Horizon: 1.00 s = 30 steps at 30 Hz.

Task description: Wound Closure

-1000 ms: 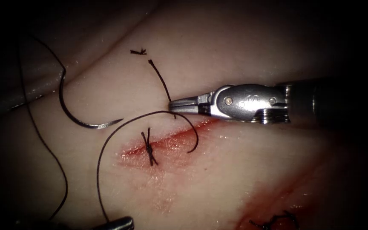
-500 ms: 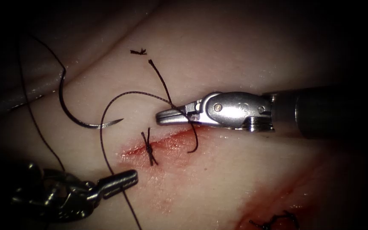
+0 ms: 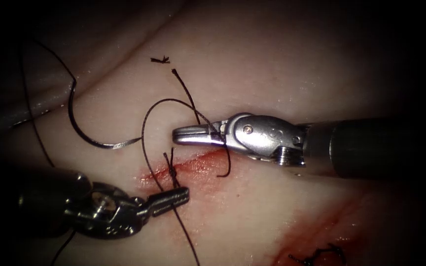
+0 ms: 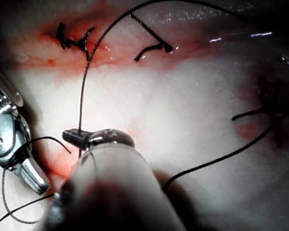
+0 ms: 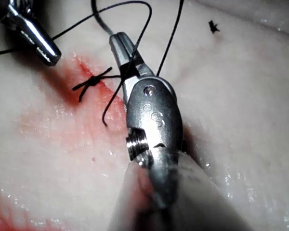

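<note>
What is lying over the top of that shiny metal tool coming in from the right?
A strand of thin dark thread crosses over the right arm's silver needle driver near the base of its shut jaws. Whether the jaws pinch any thread is hidden.

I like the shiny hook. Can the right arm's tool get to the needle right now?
Probably not right away. The right tool has thread looped over its shut jaws, and the needle lies free on the tissue, left of the cut, across that loop.

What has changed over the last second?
The left tool came in from the lower left toward the cut, holding the thread. The right tool slid left, the thread looped over it. The needle and knot stayed put.
</note>
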Available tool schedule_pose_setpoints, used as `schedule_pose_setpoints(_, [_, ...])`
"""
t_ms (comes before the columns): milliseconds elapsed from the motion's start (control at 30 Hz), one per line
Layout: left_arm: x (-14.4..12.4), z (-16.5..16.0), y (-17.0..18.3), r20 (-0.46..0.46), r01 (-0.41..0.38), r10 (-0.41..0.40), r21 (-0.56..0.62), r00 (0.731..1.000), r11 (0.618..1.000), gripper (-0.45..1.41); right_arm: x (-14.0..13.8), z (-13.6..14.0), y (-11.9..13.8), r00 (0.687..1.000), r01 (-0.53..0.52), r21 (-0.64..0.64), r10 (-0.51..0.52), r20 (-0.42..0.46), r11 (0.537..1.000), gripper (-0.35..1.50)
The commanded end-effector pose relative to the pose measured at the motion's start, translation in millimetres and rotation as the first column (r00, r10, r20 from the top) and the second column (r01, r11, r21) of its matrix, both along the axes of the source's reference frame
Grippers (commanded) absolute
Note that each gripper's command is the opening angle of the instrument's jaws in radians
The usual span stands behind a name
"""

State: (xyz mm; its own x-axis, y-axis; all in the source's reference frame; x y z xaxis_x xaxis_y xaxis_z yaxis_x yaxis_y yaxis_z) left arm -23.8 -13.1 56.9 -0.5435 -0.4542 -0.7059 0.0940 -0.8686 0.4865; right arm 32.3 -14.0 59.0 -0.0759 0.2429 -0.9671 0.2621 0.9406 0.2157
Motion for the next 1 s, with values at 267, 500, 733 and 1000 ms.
schedule_pose_setpoints(267, [-1.1, 1.0, 0.3, 0.013, -0.012, 0.011, 0.011, 1.0, 1.0, -0.45, 1.9, -0.3, -1.3, 0.999, 0.012, 0.023, -0.011, -0.038, 1.0, -0.35])
schedule_pose_setpoints(500, [-1.1, 1.1, 0.4, 0.024, -0.024, 0.024, 0.014, 0.999, 1.0, -0.45, 2.1, -0.9, -1.0, 0.998, 0.011, 0.04, -0.009, -0.056, 0.999, -0.35])
schedule_pose_setpoints(733, [-2.5, 1.4, 0.4, 0.035, -0.05, 0.049, 0.023, 0.998, 0.998, -0.45, 2.6, -1.2, -0.6, 0.998, -0.007, 0.048, 0.01, -0.06, 0.999, -0.35])
schedule_pose_setpoints(1000, [-4.7, 1.5, -0.1, 0.051, -0.101, 0.099, 0.034, 0.994, 0.994, -0.45, 3.2, -1.2, -0.6, 0.999, -0.04, 0.046, 0.042, -0.034, 0.998, 0.22])
